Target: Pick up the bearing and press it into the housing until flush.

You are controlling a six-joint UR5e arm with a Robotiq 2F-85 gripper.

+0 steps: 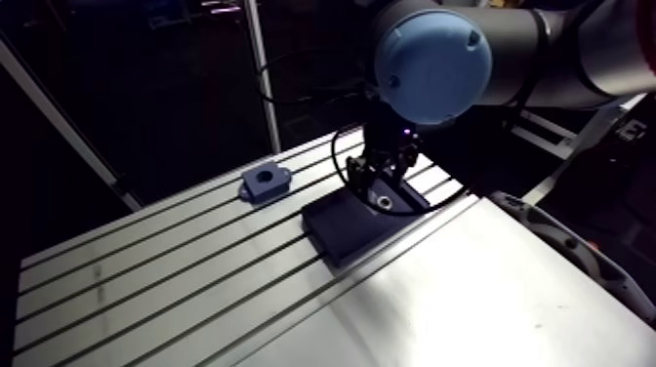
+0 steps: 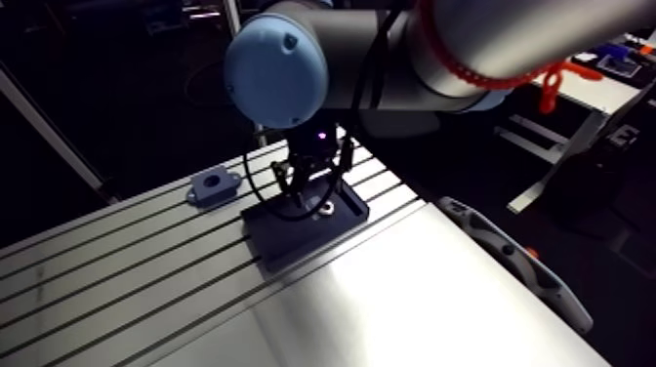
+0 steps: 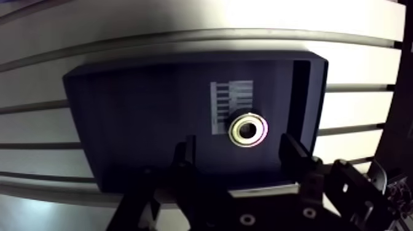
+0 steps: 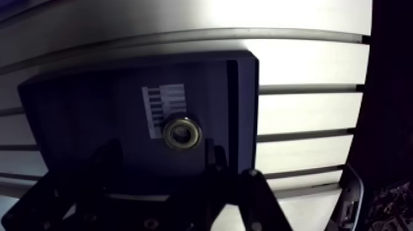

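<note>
- Dim room; hard light glares white off the slotted aluminium table [image 1: 508,283].
- The dark flat rectangular plate [image 3: 141,123] swallows light, and the small shiny metal ring bearing [image 3: 248,129] on it glints.
- In the wrist view, the table slots bow.

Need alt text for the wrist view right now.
A silver ring bearing lies on a dark flat tray, just ahead of the open gripper. The tray sits on the slotted table.
</note>
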